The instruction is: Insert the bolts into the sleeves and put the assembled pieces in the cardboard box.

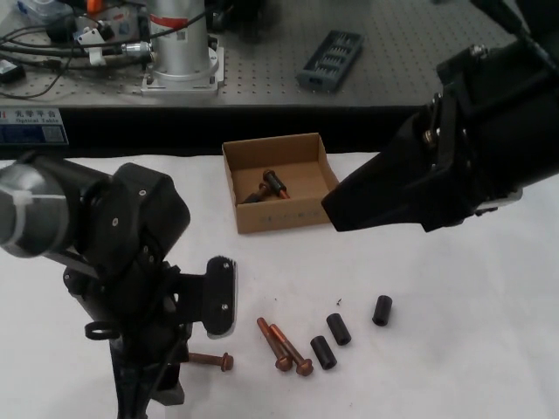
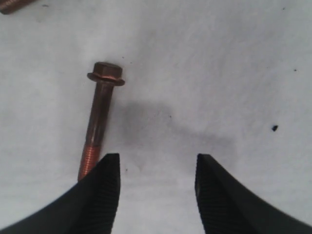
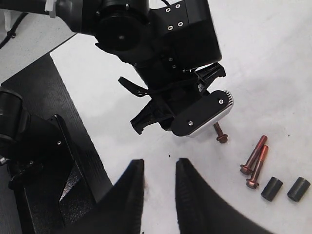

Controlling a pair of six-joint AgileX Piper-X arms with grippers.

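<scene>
My left gripper [image 2: 157, 163] hangs open just above the white table. A copper bolt [image 2: 100, 119] lies flat there, its threaded end beside one fingertip [image 2: 109, 168] and outside the gap. In the high view that bolt [image 1: 214, 359] lies next to the left arm [image 1: 131, 262]. Two more bolts [image 1: 281, 346] lie side by side, with three black sleeves [image 1: 339, 328] to their right. The cardboard box [image 1: 284, 216] holds assembled pieces [image 1: 269, 187]. My right gripper [image 3: 158, 163] is partly shut and empty, held high beside the box and looking down on the left arm [image 3: 165, 63].
White sheet covers the bench in front. Behind the box runs a dark edge, then a perforated metal plate with a silver arm base [image 1: 181, 48], cables and a grey rack [image 1: 330, 58]. Another bolt's tip [image 2: 12, 5] shows at the left wrist view's corner.
</scene>
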